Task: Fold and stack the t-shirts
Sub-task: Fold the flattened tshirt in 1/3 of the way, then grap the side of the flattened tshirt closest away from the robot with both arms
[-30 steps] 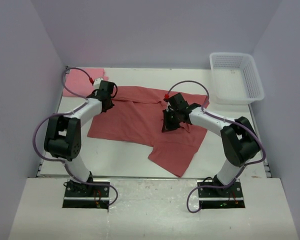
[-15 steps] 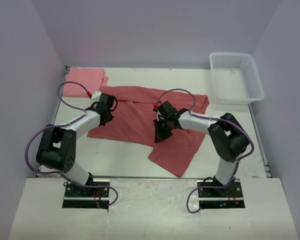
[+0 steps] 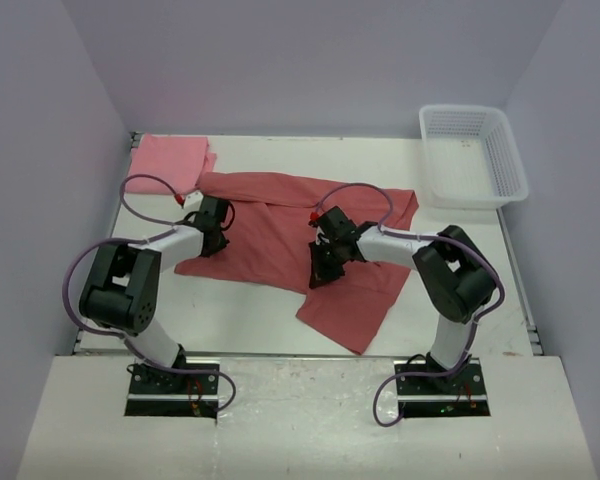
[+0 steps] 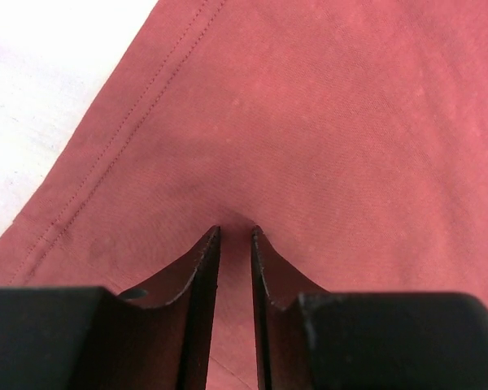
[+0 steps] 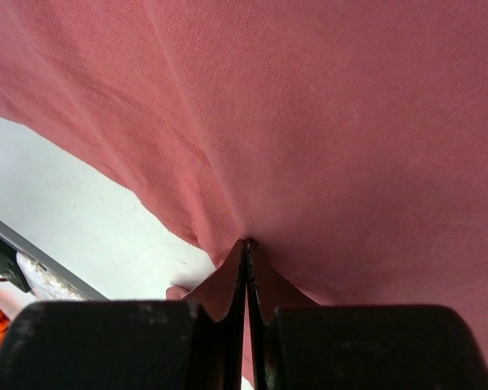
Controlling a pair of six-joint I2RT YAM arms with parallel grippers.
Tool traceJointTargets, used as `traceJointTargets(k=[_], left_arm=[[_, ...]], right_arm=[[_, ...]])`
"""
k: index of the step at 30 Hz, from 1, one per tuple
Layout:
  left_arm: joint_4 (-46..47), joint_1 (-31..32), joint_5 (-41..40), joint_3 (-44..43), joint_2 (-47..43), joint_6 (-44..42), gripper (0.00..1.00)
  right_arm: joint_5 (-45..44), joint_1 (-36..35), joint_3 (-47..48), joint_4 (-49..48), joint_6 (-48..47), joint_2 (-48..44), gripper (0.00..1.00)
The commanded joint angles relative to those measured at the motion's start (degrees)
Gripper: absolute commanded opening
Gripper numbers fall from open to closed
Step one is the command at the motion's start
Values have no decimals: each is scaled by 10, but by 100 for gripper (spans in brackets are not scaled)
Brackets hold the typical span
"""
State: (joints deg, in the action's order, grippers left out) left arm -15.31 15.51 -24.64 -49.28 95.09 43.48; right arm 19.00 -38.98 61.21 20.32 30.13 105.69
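Note:
The brick-red t-shirt point(image 3: 270, 225) lies spread out and rumpled across the middle of the table. My left gripper point(image 3: 216, 228) presses down on its left part, near a stitched hem. In the left wrist view the gripper point(image 4: 234, 231) has its jaws drawn close, with nothing pinched between them. My right gripper point(image 3: 318, 275) sits at the shirt's near middle edge. It point(image 5: 246, 241) is shut and empty, its tips on the shirt point(image 5: 350, 122). The lighter pink t-shirt point(image 3: 170, 158) lies folded at the back left corner.
A white lattice basket point(image 3: 472, 155) stands at the back right corner. Bare white table point(image 3: 250, 310) shows along the near edge, and beside the cloth in both wrist views point(image 4: 32, 97) point(image 5: 65, 203). Purple walls close in the sides and back.
My left gripper came nearer, off the pink shirt's side, and settled on the red shirt's left part. My right gripper shifted left and nearer along the red shirt, then held still.

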Motion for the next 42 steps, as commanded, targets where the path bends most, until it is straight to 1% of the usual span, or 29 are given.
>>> traceJointTargets(k=[1,4,7,12,18,21,23,24,26,27,29,30,31,33,35,36,38,39,42], left_arm=[[-38,-14,35,48,9,33,24],[-54,-14,43,72,-15,48,24],[-78,-14,46,94,-69,74,25],[-119,-14,66,117,-125,107,27],[-122,-13,81,132,-165,100,26],[-118,2,53,126,-185,78,26],[-119,19,30,119,-206,71,27],[-118,24,23,116,-213,71,30],[-118,46,-7,100,-228,59,33],[-118,53,-19,93,-231,50,36],[-134,72,-54,64,-235,46,37],[-143,80,-65,43,-235,47,38],[-160,93,-74,35,-235,46,39],[-173,100,-72,28,-234,51,43],[-183,102,-58,28,-232,51,44],[-185,102,-56,30,-233,51,44],[-184,103,-59,31,-235,48,44],[-184,103,-60,30,-236,46,44],[-170,105,-51,30,-240,35,44]], right_arm=[[-14,-2,-21,-1,28,-17,0],[-11,-2,-42,-2,40,-29,0],[-11,-2,-59,-3,47,-45,0],[-19,-2,-72,4,55,-70,0],[-48,-3,-72,18,42,-81,0],[-63,-4,-66,22,12,-115,1],[-80,-7,-65,27,-7,-142,6],[-78,-7,-62,29,-17,-166,12],[-89,-7,-47,49,-38,-188,21],[-89,-7,-41,64,-52,-209,31],[-101,-7,-21,88,-53,-229,43],[-111,-7,-8,116,-51,-248,55],[-117,-8,-4,135,-45,-256,58],[-131,-10,-7,173,-25,-277,62],[-135,-16,-45,186,-6,-316,63],[-149,-18,-79,202,28,-327,63],[-159,-29,-115,213,71,-364,63],[-189,-36,-144,221,90,-376,63],[-221,-47,-187,255,154,-400,63]])
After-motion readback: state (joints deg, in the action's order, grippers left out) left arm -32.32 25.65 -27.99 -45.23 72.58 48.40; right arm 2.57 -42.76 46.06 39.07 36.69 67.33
